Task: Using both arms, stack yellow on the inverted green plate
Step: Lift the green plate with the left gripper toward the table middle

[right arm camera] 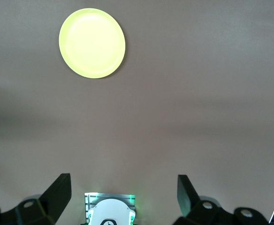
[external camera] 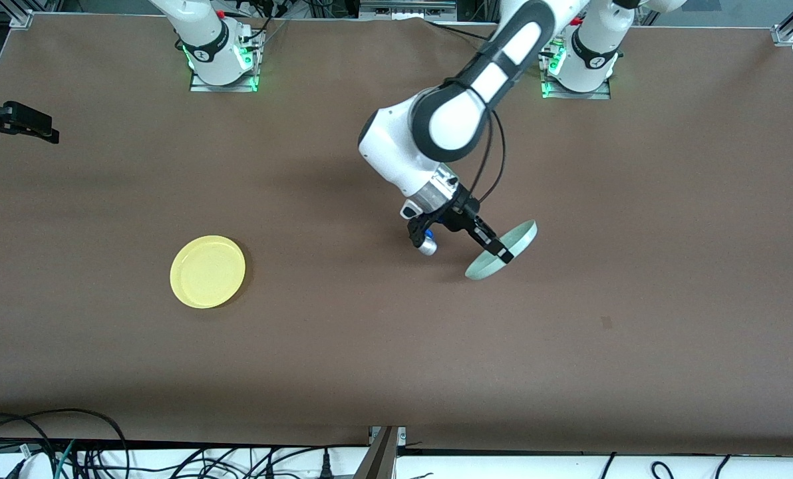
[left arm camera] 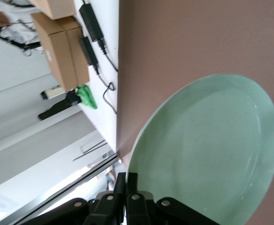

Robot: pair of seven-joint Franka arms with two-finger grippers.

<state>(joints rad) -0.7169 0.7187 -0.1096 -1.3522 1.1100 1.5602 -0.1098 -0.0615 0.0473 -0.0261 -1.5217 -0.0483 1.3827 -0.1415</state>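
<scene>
The yellow plate [external camera: 207,271] lies flat, rim up, on the brown table toward the right arm's end; it also shows in the right wrist view [right arm camera: 92,43]. My left gripper [external camera: 499,251] is shut on the rim of the pale green plate [external camera: 519,239] and holds it steeply tilted on edge over the middle of the table. In the left wrist view the fingers [left arm camera: 132,180] pinch the plate's rim, with the hollow face of the green plate [left arm camera: 207,150] showing. My right gripper [right arm camera: 123,183] is open and empty, high over the table near its own base; it is at the far left edge of the front view.
The right arm's base [right arm camera: 110,211] with green lights shows under the right gripper. My right gripper [external camera: 17,125] juts in at the table's edge at the right arm's end. Cardboard boxes [left arm camera: 62,51] and cables [left arm camera: 92,33] lie off the table.
</scene>
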